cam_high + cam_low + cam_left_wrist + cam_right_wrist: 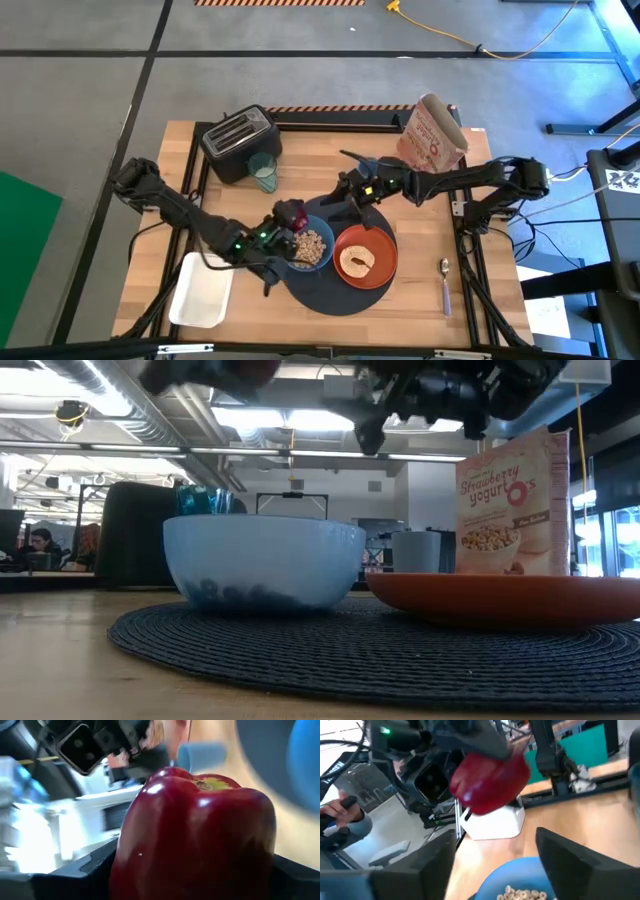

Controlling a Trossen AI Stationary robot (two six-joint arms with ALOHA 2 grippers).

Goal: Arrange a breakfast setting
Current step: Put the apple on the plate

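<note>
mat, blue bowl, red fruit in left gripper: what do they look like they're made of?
Mat: looks woven, cord or plastic fibre; ribbed concentric texture, matte.
Blue bowl: smooth, softly glossy, thick rim; probably plastic, possibly ceramic.
Red fruit in the left gripper: hard, shiny skin with sharp highlights and a very uniform surface, so likely a plastic toy; real fruit can't be ruled out.

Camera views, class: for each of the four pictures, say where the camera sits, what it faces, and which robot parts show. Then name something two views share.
High view: above the table, looking down at a slant; both arms, left gripper holding the red fruit over the blue bowl.
Low view: at table-top height, looking level across the mat; arms overhead.
Left wrist view: on the left arm, fruit filling it.
Right wrist view: on the right arm, facing the left gripper.
Shared: the fruit shows in both wrist views.
</note>
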